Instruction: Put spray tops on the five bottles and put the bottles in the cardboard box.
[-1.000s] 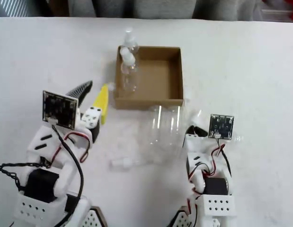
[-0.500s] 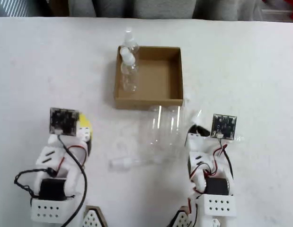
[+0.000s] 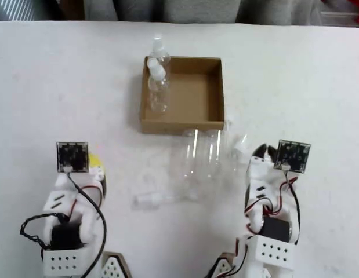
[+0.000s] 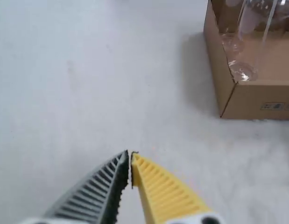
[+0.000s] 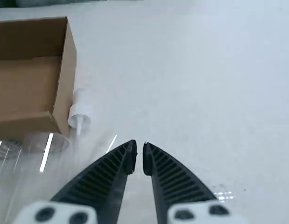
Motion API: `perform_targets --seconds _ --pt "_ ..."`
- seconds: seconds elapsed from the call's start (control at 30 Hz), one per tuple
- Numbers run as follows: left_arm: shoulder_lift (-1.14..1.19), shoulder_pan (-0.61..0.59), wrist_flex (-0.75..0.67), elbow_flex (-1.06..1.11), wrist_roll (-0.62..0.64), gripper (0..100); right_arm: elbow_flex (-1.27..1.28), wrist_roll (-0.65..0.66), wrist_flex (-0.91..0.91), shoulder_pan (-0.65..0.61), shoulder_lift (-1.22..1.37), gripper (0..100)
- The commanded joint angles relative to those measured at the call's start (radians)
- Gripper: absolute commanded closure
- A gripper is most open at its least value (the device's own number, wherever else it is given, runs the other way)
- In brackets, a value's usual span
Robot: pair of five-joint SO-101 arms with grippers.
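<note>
The cardboard box (image 3: 191,116) stands mid-table, with one capped bottle (image 3: 158,87) standing inside along its left wall. A second capped bottle (image 3: 159,51) stands behind it, also inside the box. Two clear uncapped bottles (image 3: 202,155) lie in front of it, and a loose spray top (image 3: 167,198) lies nearer me. Loose spray tops (image 3: 239,143) rest off the box's front right corner (image 5: 80,112). My left gripper (image 4: 130,162) is shut and holds nothing, low over bare table left of the box (image 4: 237,93). My right gripper (image 5: 138,153) is shut and holds nothing, beside the clear bottles (image 5: 23,154).
Both arm bases sit at the near edge, the left arm (image 3: 69,214) and the right arm (image 3: 272,208). Open white table lies to the far left and far right of the box.
My left arm has pulled back from beside the box toward the near edge. My right arm has shifted a little to the right. The bottles and box have stayed put.
</note>
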Motion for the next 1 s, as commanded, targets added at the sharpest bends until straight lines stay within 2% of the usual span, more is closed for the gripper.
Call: perform_targets --seconds 0.0,0.2,0.3,0.37,0.47,0.6,0.7,0.83,0.97 --pt "-0.010 -0.012 0.026 -0.002 -0.023 98 -0.153 0.025 0.093 0.048 -0.001 98.2" --pt "-0.010 -0.012 0.084 -0.002 -0.175 98 -0.307 0.029 0.223 0.114 0.001 98.2" --pt "-0.010 -0.012 0.098 -0.002 -0.198 98 -0.322 0.031 0.289 0.168 0.027 97.8" --pt "-0.010 -0.012 0.098 -0.002 -0.195 98 -0.319 0.057 0.306 0.246 0.091 97.8" --pt "-0.010 -0.012 0.098 -0.002 -0.195 98 -0.318 0.155 0.283 0.400 0.259 97.8" --pt "-0.010 -0.012 0.098 -0.002 -0.195 98 -0.324 0.331 0.140 0.587 0.513 98.1" --pt "-0.010 -0.008 0.091 -0.002 -0.195 98 -0.324 0.414 0.038 0.691 0.674 98.1" --pt "-0.010 0.050 0.089 -0.002 -0.195 98 -0.324 0.483 -0.025 0.773 0.823 98.1" --pt "-0.010 0.082 0.097 -0.002 -0.196 98 -0.356 0.520 0.031 0.776 0.845 97.8"
